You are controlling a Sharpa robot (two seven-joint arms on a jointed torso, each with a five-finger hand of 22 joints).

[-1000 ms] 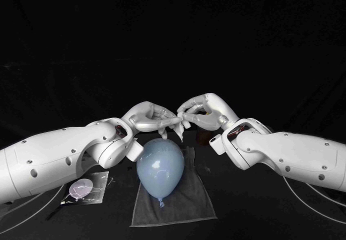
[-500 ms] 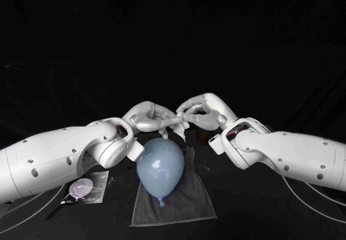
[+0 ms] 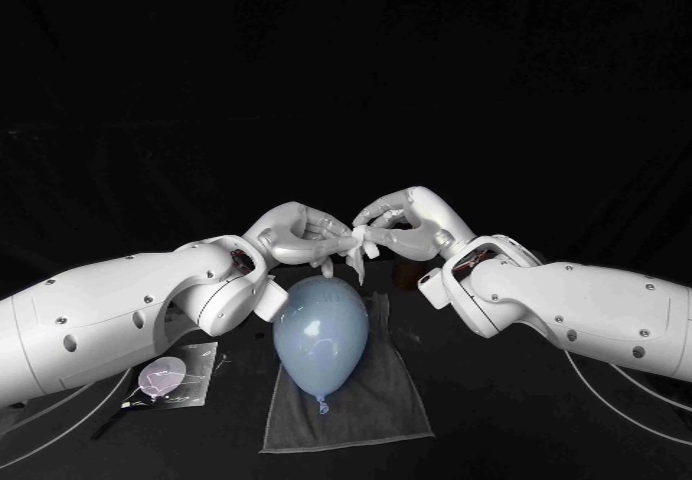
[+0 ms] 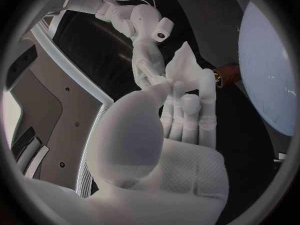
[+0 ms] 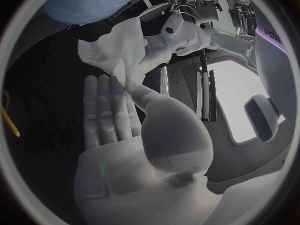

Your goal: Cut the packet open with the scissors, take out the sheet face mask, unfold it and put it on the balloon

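My left hand (image 3: 296,236) and right hand (image 3: 407,224) meet fingertip to fingertip above the far end of the pale blue balloon (image 3: 320,331). Between them they pinch the white sheet face mask (image 3: 356,243), still crumpled and folded. In the left wrist view the mask (image 4: 184,66) stands up from my fingertips, with the balloon (image 4: 270,65) beside it. In the right wrist view the mask (image 5: 117,51) is pinched between thumb and fingers, below the balloon (image 5: 87,2). The cut packet (image 3: 175,378) lies flat on the table under my left arm. A yellow scissors handle (image 5: 8,121) shows at the rim.
The balloon lies on a grey towel (image 3: 353,412) spread in the middle of the black table. A small dark brown object (image 3: 410,272) sits on the table under my right hand, beyond the towel.
Both hands stay together over the balloon. The hanging corner of the mask still hangs about as low below the fingertips.
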